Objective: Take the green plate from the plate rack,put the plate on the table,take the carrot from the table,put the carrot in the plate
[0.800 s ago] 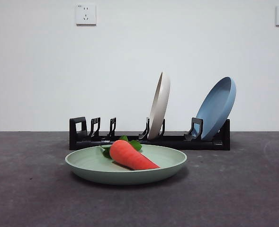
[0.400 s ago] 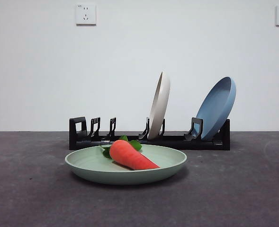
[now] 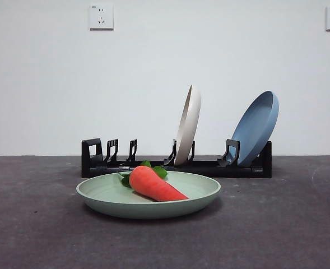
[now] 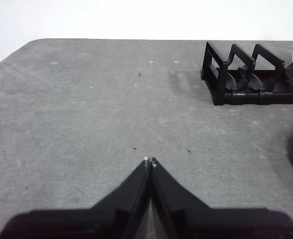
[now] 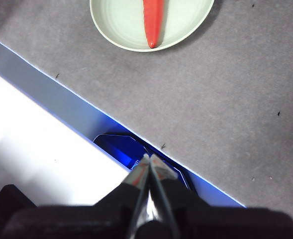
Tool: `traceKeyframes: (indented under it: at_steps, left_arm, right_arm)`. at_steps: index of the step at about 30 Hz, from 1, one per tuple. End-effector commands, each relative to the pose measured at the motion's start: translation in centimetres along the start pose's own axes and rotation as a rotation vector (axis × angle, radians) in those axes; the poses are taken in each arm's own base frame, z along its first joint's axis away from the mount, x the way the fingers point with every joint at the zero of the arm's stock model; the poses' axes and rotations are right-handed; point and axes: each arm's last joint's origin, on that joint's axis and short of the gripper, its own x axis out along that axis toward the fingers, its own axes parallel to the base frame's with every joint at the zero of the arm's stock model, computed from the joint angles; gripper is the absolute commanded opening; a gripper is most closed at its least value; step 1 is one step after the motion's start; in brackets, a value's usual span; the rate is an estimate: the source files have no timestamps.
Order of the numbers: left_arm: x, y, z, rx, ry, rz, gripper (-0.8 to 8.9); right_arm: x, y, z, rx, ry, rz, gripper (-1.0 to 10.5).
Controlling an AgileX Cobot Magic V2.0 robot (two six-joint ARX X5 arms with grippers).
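Nothing left to carry out, by the look of it: green plate flat on the surface, just in front of the plate rack and well out of its slots; carrot lying inside the plate, leaves toward the rack, tapered end toward the plate's front rim, resting on the plate floor and touching nothing else. Still standing in the rack, behind the plate: a cream-white plate near the middle and a blue plate leaning at the far end, neither part of the job. Left hand pressed together on nothing, hovering over bare surface well apart from the plate, with only the rack's near end and a sliver of the plate's rim in its view. Right hand likewise together and empty, pulled back past the surface's edge, well clear of the plate and carrot seen ahead of it. Judged as the closing step, both placements done. Next move, if any, calls for nothing more than keeping both arms parked away from the plate, so as not to jostle it or roll the carrot out.
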Motion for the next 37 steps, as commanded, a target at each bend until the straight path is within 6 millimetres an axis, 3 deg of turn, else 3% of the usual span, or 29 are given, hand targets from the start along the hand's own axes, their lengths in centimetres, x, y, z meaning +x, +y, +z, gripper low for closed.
traceKeyframes:
  at_steps: [1, 9, 15, 19, 22, 28, 37]
  left_arm:
    - [0.1, 0.0, -0.4, -0.006, 0.005, -0.001, -0.03]
    - [0.1, 0.0, -0.4, -0.006, 0.005, -0.001, -0.03]
    - [0.1, 0.0, -0.4, -0.006, 0.005, -0.001, -0.03]
    - [0.1, 0.0, -0.4, -0.006, 0.005, -0.001, -0.03]
    - [0.1, 0.0, -0.4, -0.006, 0.005, -0.001, -0.03]
    - [0.1, 0.0, -0.4, -0.006, 0.005, -0.001, -0.03]
    - [0.1, 0.0, -0.4, -0.006, 0.005, -0.001, -0.03]
  right_arm:
    - [0.0, 0.0, 0.0, 0.000, -0.006, 0.000, 0.0]
    - [-0.6, -0.4, -0.2, -0.051, -0.063, -0.040, 0.0]
    - [-2.6, -2.2, 0.7, 0.008, -0.500, -0.130, 0.0]
    - [-2.4, -3.9, -0.6, 0.060, -0.692, -0.235, 0.0]
    - [-0.9, -5.1, -2.2, 0.077, -0.783, -0.330, 0.0]
    - [4.0, -7.1, -6.1, 0.095, -0.930, -0.428, 0.0]
    - [9.4, -8.4, -9.9, 0.108, -0.931, -0.441, 0.0]
